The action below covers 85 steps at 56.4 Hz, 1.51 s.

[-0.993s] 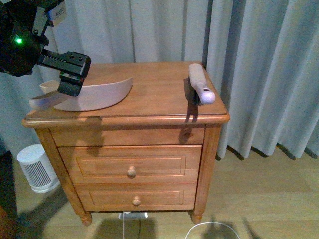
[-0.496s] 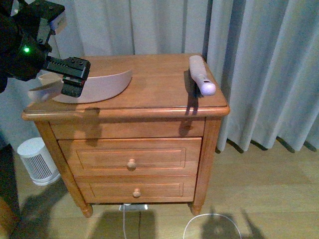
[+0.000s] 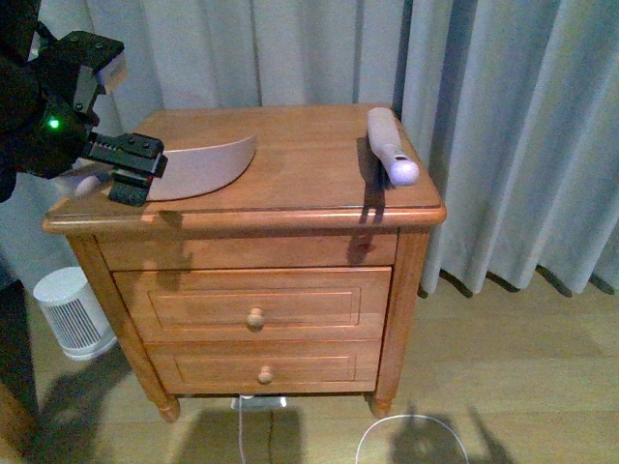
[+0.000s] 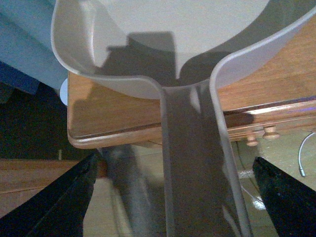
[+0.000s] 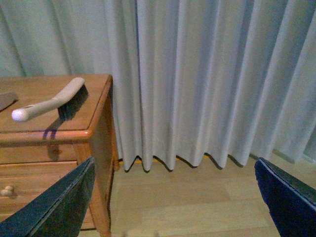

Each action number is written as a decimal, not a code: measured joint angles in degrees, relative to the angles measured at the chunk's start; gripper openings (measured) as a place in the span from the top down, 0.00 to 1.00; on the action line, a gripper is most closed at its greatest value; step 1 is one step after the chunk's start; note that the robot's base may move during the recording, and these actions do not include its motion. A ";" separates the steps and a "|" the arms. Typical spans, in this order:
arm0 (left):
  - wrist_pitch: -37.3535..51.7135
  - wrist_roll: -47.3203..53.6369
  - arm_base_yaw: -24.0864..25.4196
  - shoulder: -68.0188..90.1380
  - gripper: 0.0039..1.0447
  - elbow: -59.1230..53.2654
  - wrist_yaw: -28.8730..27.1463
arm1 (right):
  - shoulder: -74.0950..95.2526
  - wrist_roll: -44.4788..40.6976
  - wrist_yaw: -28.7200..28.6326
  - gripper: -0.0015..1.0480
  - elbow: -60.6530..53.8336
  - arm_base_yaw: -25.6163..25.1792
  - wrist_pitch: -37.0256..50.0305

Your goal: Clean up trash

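No trash shows in any view. A beige-pink dustpan (image 3: 198,166) lies on the left part of the wooden nightstand (image 3: 290,193), its handle reaching over the left edge. My left gripper (image 3: 126,169) is open and straddles that handle. In the left wrist view the handle (image 4: 190,163) runs between the gripper's (image 4: 175,168) two dark fingers without touching either, and the scoop (image 4: 163,29) lies beyond. My right gripper (image 5: 175,168) is open and empty, off to the right of the nightstand above the floor. It does not appear in the front view.
A white hand brush (image 3: 390,145) lies near the nightstand's right edge, also seen as the brush (image 5: 54,101) in the right wrist view. Grey curtains (image 3: 503,135) hang behind and to the right. A small white ribbed appliance (image 3: 70,314) and a cable (image 3: 406,447) are on the floor.
My left gripper has moved down and to the left along the dustpan's handle, toward the nightstand's left edge. The front view has shifted slightly. The brush has not moved.
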 joint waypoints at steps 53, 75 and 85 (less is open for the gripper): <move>14.08 1.09 -0.22 -18.51 0.72 -7.69 7.58 | 0.00 0.00 0.00 0.07 0.00 0.00 0.00; 25.88 0.79 -1.79 -48.19 0.73 -26.08 12.09 | 0.00 0.00 0.00 0.07 0.00 0.00 0.00; 25.97 -1.73 -3.63 -61.22 0.73 -33.94 8.85 | 0.00 0.00 0.00 0.07 0.00 0.00 -0.02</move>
